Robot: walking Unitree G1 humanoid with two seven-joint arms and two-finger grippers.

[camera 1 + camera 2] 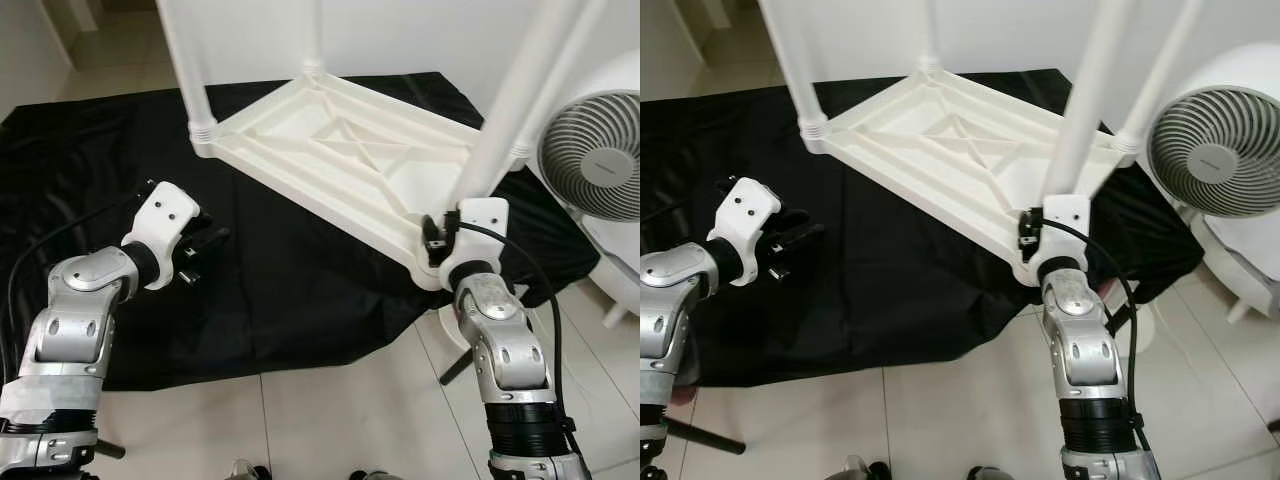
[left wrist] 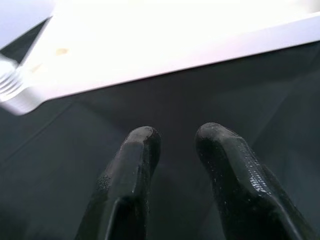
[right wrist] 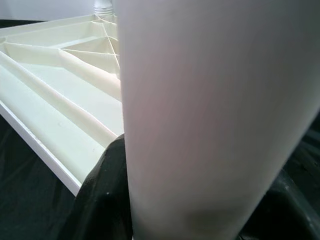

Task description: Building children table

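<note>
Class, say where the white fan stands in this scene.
The fan stands on a white legged seat at the robot's right, beside the black cloth and the upturned table.

My arms are silver with black ribbed cuffs, white screw-dotted wrist housings, black cables, and glossy black fingers [image 2: 135, 165].

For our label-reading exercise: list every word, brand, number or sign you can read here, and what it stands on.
Fan: a small mark on the centre hub, too small and blurred to read.
Upturned white table, its legs and the black cloth: no text visible.
Nothing else legible.
</note>
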